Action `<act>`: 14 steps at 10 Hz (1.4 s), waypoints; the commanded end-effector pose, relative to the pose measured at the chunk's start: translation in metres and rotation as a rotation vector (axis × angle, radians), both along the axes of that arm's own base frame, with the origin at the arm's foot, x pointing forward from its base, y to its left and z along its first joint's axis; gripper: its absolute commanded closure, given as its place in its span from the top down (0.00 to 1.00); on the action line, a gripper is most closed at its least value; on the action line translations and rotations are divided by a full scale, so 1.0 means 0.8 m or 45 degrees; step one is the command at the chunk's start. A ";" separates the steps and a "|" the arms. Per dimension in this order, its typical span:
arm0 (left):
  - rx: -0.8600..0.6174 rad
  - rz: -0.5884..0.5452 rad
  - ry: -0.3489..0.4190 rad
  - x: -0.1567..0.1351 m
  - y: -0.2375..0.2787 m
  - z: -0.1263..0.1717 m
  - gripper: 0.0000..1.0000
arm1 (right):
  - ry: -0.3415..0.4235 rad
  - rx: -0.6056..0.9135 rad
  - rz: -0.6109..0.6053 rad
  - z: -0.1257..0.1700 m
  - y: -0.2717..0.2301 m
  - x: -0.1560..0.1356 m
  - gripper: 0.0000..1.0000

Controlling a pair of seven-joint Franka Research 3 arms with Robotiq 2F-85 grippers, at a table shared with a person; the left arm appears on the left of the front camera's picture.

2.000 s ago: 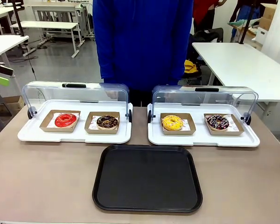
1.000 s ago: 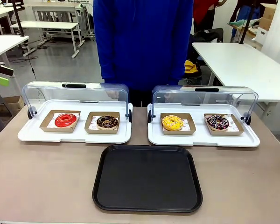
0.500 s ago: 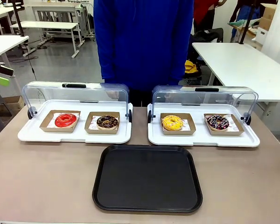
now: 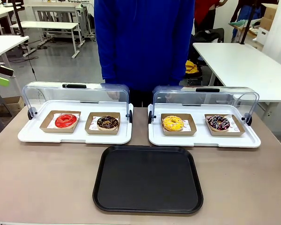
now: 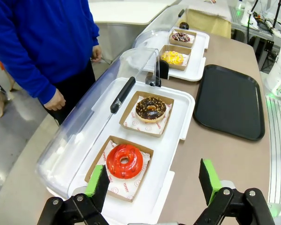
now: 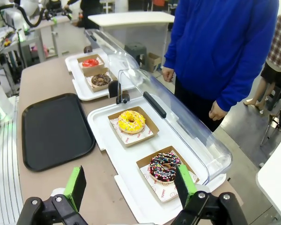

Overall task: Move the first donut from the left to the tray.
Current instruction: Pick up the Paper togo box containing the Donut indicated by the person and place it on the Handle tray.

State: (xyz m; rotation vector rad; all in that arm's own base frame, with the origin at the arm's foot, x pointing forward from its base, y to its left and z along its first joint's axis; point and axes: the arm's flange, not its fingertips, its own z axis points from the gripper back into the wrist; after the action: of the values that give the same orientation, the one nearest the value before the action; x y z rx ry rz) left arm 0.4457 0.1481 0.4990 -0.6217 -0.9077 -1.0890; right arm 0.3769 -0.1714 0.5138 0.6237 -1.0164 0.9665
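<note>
- Red-glazed, the first donut (image 4: 66, 120) sits in its brown cardboard holder (image 4: 46, 123) in the left-hand spot of the left white tray (image 4: 23, 135), which lies on the counter (image 4: 47, 178).
- Beside it on the same white tray is a chocolate-brown donut (image 4: 107, 123) in its own holder, the two holders just apart.
- The clear domed lid (image 4: 75, 93) of that tray is swung back to the far side, so both donuts lie uncovered.
- The black tray (image 4: 148, 180) lies flat on the counter nearer the robot, in front of the gap between the two white trays, with nothing on it.
- The right white tray (image 4: 253, 139) holds a yellow donut (image 4: 173, 123) and a dark sprinkled donut (image 4: 218, 122), its lid also back.
- Left jaws: spread wide in the left wrist view, green pads (image 5: 96, 180) well apart with nothing between them, above the near edge of the left white tray.
- Right jaws: likewise wide apart in the right wrist view, green pads (image 6: 75, 185) gripping nothing.
- A person in a blue top (image 4: 145, 42) stands at the far side, one hand (image 5: 56, 101) hanging behind the lid.
</note>
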 end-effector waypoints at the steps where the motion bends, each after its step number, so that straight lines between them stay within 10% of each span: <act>1: -0.016 -0.011 -0.008 0.000 -0.001 0.000 1.00 | -0.045 0.017 0.011 0.000 -0.001 0.003 1.00; 14: -0.016 -0.011 -0.008 0.000 -0.001 0.000 1.00 | -0.045 0.017 0.011 0.000 -0.001 0.003 1.00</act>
State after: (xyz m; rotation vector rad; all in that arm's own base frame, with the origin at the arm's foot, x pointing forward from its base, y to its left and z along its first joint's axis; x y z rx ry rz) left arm 0.4457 0.1481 0.4990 -0.6222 -0.9076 -1.0891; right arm 0.3768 -0.1714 0.5138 0.6238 -1.0169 0.9671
